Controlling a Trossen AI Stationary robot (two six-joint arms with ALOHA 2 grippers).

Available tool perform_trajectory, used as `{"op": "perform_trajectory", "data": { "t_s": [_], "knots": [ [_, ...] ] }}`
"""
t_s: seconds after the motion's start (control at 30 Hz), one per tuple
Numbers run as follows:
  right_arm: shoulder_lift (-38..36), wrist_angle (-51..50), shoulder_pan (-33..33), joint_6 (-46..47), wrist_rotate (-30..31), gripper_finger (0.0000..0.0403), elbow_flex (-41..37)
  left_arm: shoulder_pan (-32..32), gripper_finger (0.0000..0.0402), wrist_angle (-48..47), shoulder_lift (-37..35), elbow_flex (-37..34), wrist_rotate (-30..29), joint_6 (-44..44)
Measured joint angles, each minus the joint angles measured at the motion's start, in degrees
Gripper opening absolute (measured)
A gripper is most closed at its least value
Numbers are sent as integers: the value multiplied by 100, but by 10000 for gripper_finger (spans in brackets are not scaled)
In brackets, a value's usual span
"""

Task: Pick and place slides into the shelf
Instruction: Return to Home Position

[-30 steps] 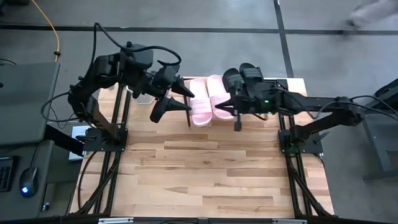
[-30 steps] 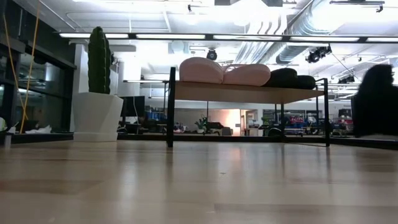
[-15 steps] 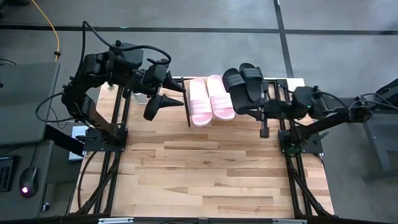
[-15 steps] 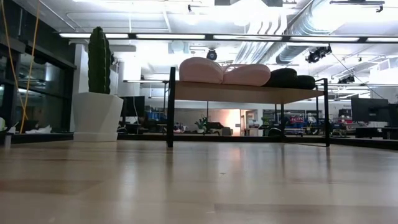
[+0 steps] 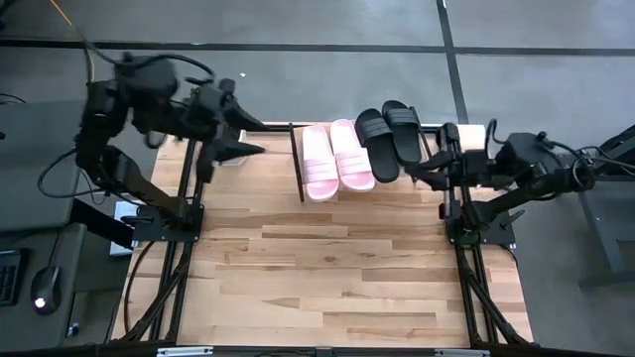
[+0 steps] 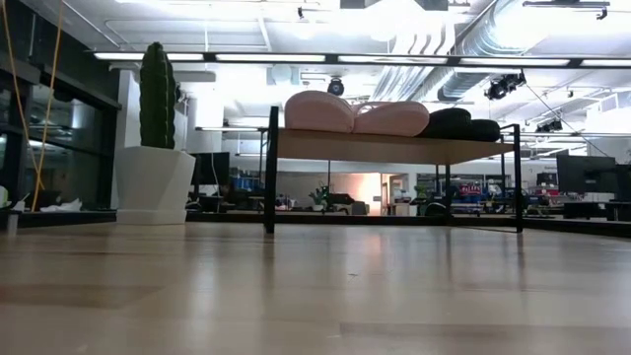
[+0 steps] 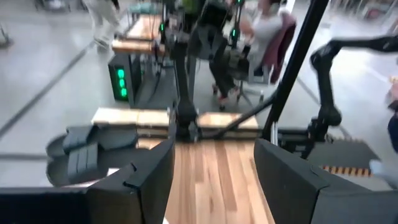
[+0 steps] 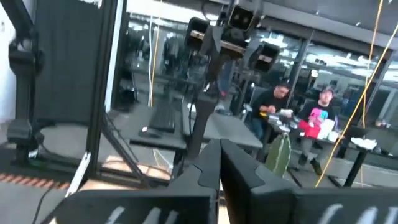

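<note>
Two pale pink slides (image 5: 335, 159) and two matte black slides (image 5: 387, 137) lie side by side, soles down, on the shelf (image 5: 297, 167) at the table's far edge. The low view shows the pink slides (image 6: 350, 113) and the black slides (image 6: 461, 125) resting on the plank of the shelf (image 6: 394, 147). My left gripper (image 5: 224, 157) is open near the table's far left corner, left of the shelf; in its wrist view my left gripper (image 7: 214, 180) frames bare tabletop. My right gripper (image 5: 417, 176) is shut at the shelf's right end, and in its own view my right gripper (image 8: 219, 163) holds nothing.
The butcher-block tabletop (image 5: 327, 268) stretches from the shelf to the near edge. Black arm stands rise at the left side (image 5: 184, 213) and the right side (image 5: 466, 223). A cactus in a white pot (image 6: 155, 148) stands at the table's far left, and seated people (image 8: 273, 102) are beyond the table.
Both arms have drawn back from the shelf. The left gripper has moved toward the table's left edge, staying open. The right gripper has moved toward the right edge, away from the black slides. All the slides have stayed in place on the shelf.
</note>
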Motion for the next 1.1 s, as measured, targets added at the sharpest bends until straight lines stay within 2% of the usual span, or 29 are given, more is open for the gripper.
{"op": "perform_trajectory", "data": {
  "t_s": [0.17,0.47,0.53,0.73,0.9,1.1],
  "knots": [
    [-136,-41,-2,4,-14,0,146,0,175,166,-336,7,2,-53],
    [187,-675,-2,155,-234,0,1408,1,29,203,-742,4,-105,-55],
    [343,-918,-2,155,-235,0,1794,2,8,233,-780,4,-107,-61],
    [919,-1722,-2,153,-251,0,3071,0,21,544,-824,4,-129,-103],
    [1320,-2552,-2,168,-260,0,4163,1,3,544,-838,1,-163,-105],
    [1350,-3130,-2,329,-158,0,4577,1,2,145,-1119,2,-740,-103]
  ]
}}
